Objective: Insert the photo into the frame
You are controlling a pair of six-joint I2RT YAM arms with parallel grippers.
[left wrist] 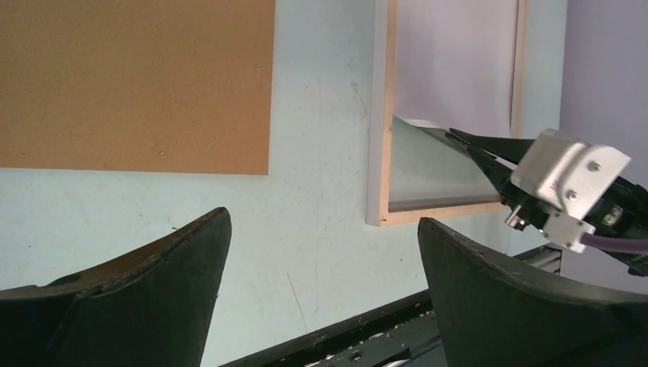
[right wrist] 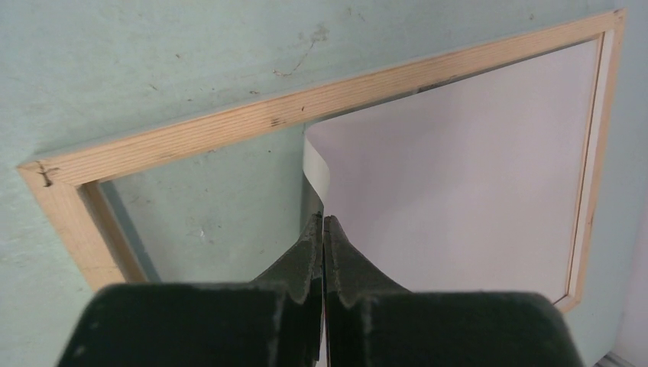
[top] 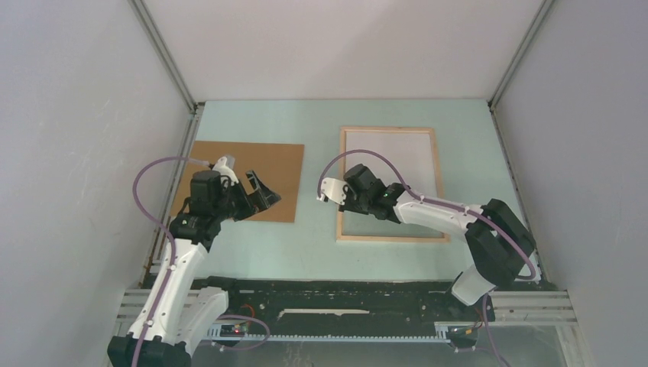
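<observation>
Now your right fingers (right wrist: 309, 248) are pinching the photo (right wrist: 458, 176) by its lifted near edge. It is lying beyond them inside the frame (right wrist: 229, 126), long axis near-to-far. Your left fingers (left wrist: 176, 260) are gaping, well left.

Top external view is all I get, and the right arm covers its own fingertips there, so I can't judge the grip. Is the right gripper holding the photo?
Observer: Yes. In the right wrist view the right gripper is shut on the near edge of the photo, white reverse up.
Operator: Is that edge down in the frame?
Observer: Not yet. The left wrist view shows it raised off the pane of the frame, while the far part lies inside.
</observation>
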